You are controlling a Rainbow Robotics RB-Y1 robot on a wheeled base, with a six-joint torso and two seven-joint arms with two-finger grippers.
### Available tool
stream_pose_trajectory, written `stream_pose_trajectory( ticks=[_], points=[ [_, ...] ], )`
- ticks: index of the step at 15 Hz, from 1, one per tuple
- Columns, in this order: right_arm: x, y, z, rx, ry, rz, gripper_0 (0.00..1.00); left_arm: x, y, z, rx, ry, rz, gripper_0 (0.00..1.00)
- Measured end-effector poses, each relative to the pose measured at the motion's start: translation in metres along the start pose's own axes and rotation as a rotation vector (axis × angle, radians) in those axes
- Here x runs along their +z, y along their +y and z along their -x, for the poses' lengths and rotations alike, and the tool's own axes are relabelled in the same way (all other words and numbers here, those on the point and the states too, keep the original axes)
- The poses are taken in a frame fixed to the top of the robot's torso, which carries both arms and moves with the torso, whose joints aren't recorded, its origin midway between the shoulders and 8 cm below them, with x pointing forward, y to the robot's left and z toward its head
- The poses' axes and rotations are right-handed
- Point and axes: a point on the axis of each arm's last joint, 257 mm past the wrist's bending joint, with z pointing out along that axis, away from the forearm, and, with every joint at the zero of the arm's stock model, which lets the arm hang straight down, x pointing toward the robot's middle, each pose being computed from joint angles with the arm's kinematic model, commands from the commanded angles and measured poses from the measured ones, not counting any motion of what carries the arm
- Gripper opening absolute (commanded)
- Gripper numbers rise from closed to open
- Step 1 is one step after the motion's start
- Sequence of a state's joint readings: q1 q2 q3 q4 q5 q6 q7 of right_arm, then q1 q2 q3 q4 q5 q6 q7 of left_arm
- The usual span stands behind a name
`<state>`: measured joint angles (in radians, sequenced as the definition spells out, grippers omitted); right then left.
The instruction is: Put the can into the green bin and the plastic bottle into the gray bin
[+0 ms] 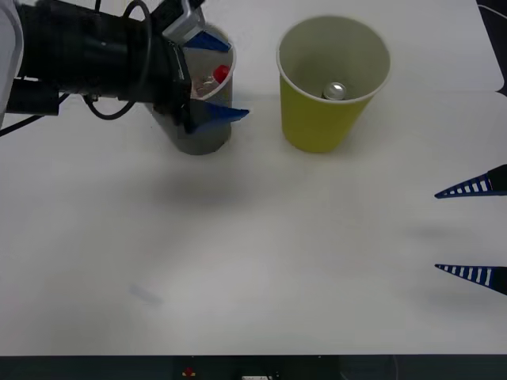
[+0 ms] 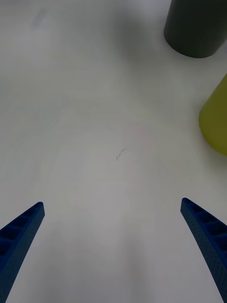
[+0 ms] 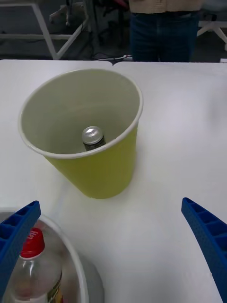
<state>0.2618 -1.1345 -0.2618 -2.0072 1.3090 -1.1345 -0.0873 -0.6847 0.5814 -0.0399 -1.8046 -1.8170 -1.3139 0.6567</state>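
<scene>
the can point(image 1: 335, 91) already stands upright on the floor of the green bin point(image 1: 317, 127), and the plastic bottle point(image 1: 212, 81) sits inside the gray bin point(image 1: 207, 138), its red cap up near the rim, so both drops look done and the step in hand is clearing the left arm away

the left gripper point(image 1: 211, 77) hangs over the gray bin at about 11 o'clock on the table point(image 1: 238, 269), its blue fingers spread wide, one above the bin's mouth and one crossing its near wall, gripping nothing. to finish well it should simply swing off, since the lower finger looks high enough above that wall to clear the light cup

the right gripper point(image 1: 474, 230) waits at 3 o'clock, jaws spread and empty, well apart from both bins

the two bins stand near each other with a clear gap between. the whole near half of the table, from 4 round to 8 o'clock, is bare, so the left arm has plenty of room to pull back toward 9 o'clock
</scene>
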Motion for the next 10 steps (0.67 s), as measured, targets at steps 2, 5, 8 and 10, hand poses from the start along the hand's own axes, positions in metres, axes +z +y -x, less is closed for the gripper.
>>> stream_pose_trajectory(
  ticks=[2, 5, 8, 10],
  points=[
    [0.000, 0.000, 0.000, 0.000, 0.000, 0.000, 1.00, -0.009, -0.011, -0.010, 0.017, -0.003, -0.007, 1.00],
    [0.000, 0.000, 0.000, 0.000, 0.000, 0.000, 1.00, -0.025, -0.029, -0.022, 0.041, 0.004, -0.007, 1.00],
    [0.000, 0.000, 0.000, 0.000, 0.000, 0.000, 1.00, -0.039, -0.046, -0.041, 0.085, 0.018, -0.013, 1.00],
    [0.000, 0.000, 0.000, 0.000, 0.000, 0.000, 1.00, -0.048, -0.056, -0.054, 0.108, 0.023, -0.025, 1.00]
  ],
)
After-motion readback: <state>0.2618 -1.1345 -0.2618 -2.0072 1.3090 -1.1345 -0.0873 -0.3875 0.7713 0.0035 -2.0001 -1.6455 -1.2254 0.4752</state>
